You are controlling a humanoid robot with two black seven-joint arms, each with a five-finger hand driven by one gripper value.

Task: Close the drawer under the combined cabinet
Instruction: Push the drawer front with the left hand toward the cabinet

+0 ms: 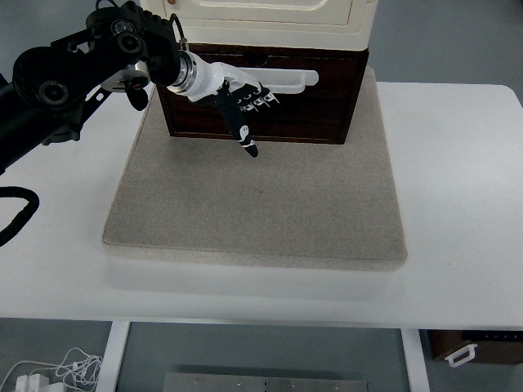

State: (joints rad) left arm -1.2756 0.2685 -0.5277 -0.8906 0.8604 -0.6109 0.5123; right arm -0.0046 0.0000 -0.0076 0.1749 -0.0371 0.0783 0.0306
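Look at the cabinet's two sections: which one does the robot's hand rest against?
The dark brown drawer at the bottom. The left hand lies across its front, fingers spread, while the cream upper cabinet above stays untouched.

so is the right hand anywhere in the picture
No, only the left hand shows, its arm entering from the left edge and its fingers lying against the dark brown wooden drawer front.

A big white table (458, 204) is seen filling most of the view. A flat grey mat (261, 204) is laid on the middle of it. Grey floor (261, 359) is seen under the table's near edge, between two white table legs (113, 359). White cables (57, 371) are bunched on the floor at the bottom left. Soft, even light is spread over the tabletop.
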